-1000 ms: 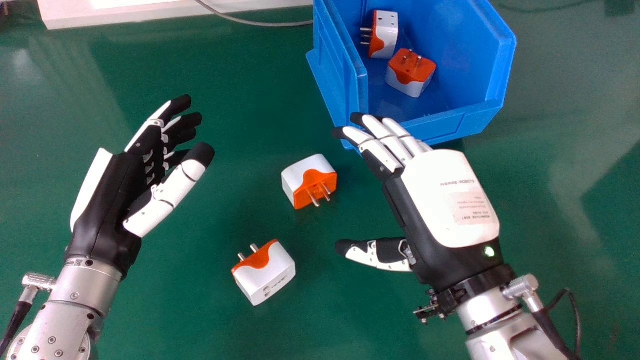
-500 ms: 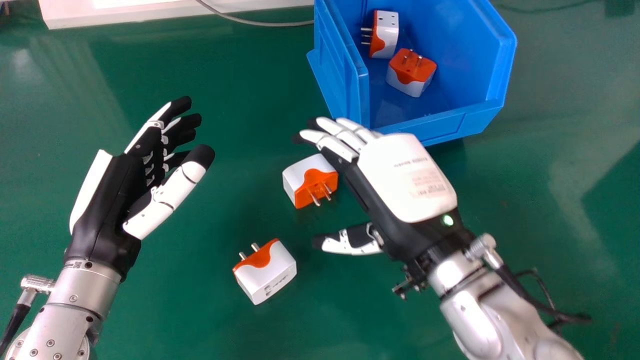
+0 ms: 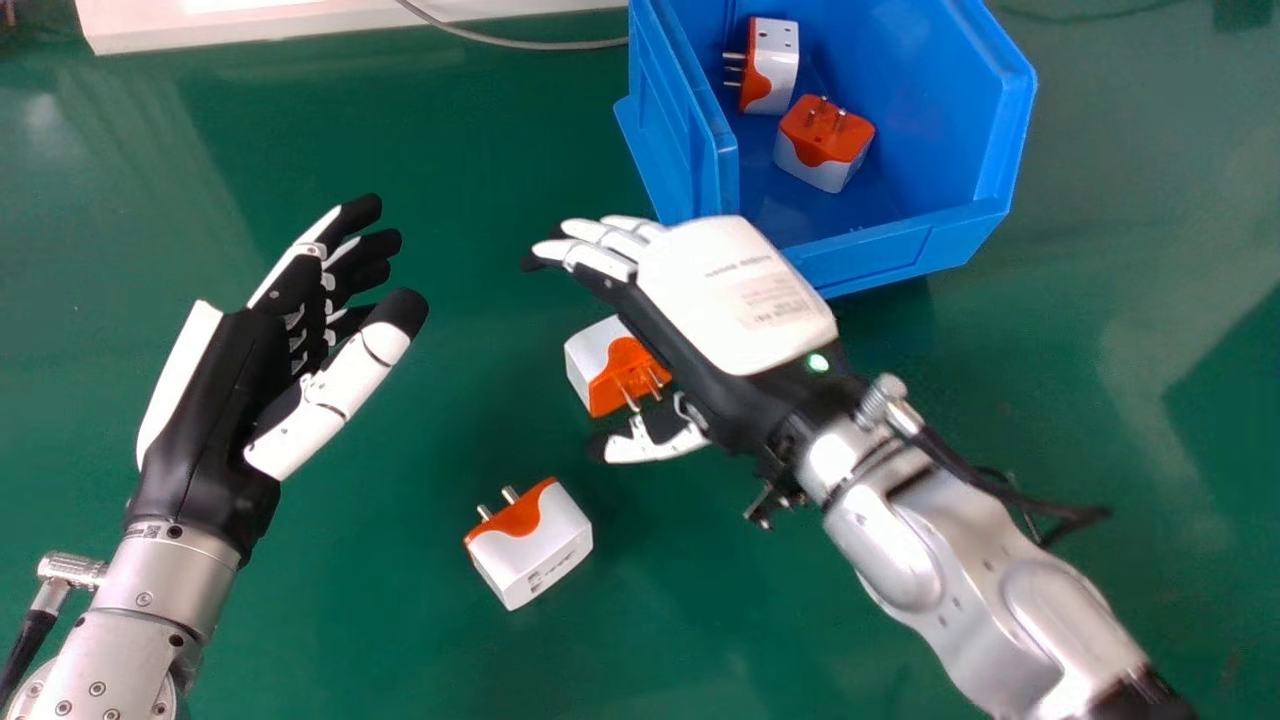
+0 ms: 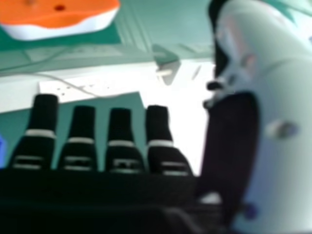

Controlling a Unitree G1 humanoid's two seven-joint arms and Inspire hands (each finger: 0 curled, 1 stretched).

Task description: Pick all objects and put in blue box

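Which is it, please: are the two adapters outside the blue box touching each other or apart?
Apart. The head view shows bare green table between the adapter nearer the blue box and the adapter lower in that view.

A grey cable (image 3: 520, 43) is curving off a white slab (image 3: 140, 30) onto the green table (image 3: 350, 610).

Shiny green tbl (image 3: 350, 600); blue box (image 3: 900, 250) far side, R of ctr; orange/wht adapter (image 3: 590, 355) nr its front L corner, 2nd adapter (image 3: 540, 555) closer in, prongs away; grey cable (image 3: 500, 41) L of box, by wht slab (image 3: 200, 28)
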